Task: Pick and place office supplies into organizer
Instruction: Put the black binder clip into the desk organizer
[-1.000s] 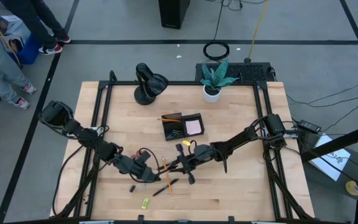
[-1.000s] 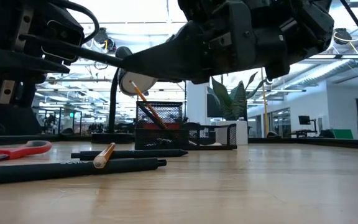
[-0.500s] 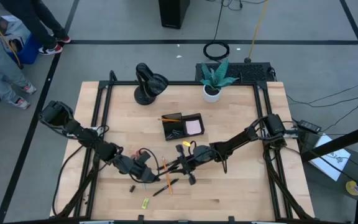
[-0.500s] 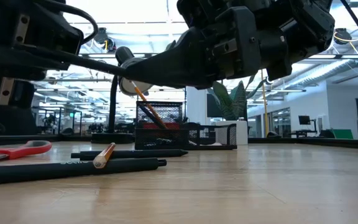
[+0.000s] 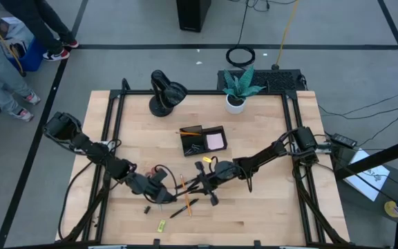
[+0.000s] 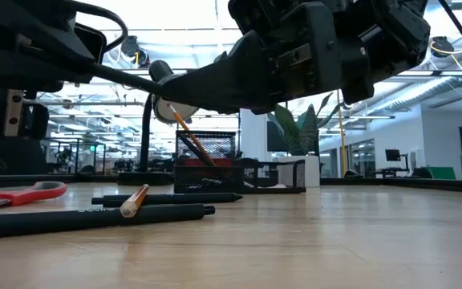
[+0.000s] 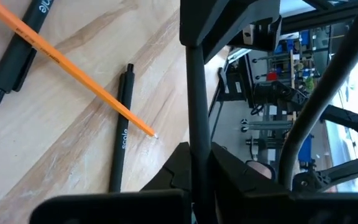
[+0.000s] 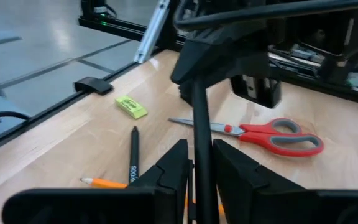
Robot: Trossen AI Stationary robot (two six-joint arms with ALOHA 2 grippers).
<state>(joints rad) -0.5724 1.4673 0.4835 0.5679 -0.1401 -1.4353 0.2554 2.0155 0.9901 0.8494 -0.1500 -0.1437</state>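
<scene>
**Ana:** Wood all over, that big pale wooden table (image 5: pixel 254 207). Where does the stuff go?

**Ben:** Into the small black tray with little boxes inside (image 5: pixel 197 140), at the far middle of the table. A pink square pad (image 5: pixel 215 140) already sits in it. It is well apart from both claws.

**Ana:** What are the claws doing?

**Ben:** The left claw (image 7: pixel 196 155) and the right claw (image 8: pixel 199 158) meet near the front middle of the table. Both look pinched narrow on one long thin black pen (image 8: pixel 201 93), one at each end.

**Ana:** What could go wrong?

**Ben:** I think if both pull, the pen could twist or pop out. If both let go, it drops and rolls. One claw must hold tight while the other opens.

**Ana:** And the things below?

**Ben:** The red-handled scissors (image 8: pixel 260 132) lie close by. A falling pen could bump them, or hit the two other black pens (image 7: pixel 122 143) and the orange pencil (image 7: pixel 73 71) lying across each other. The tiny yellow-green piece (image 8: pixel 131 107) near the table edge could get knocked off.
</scene>
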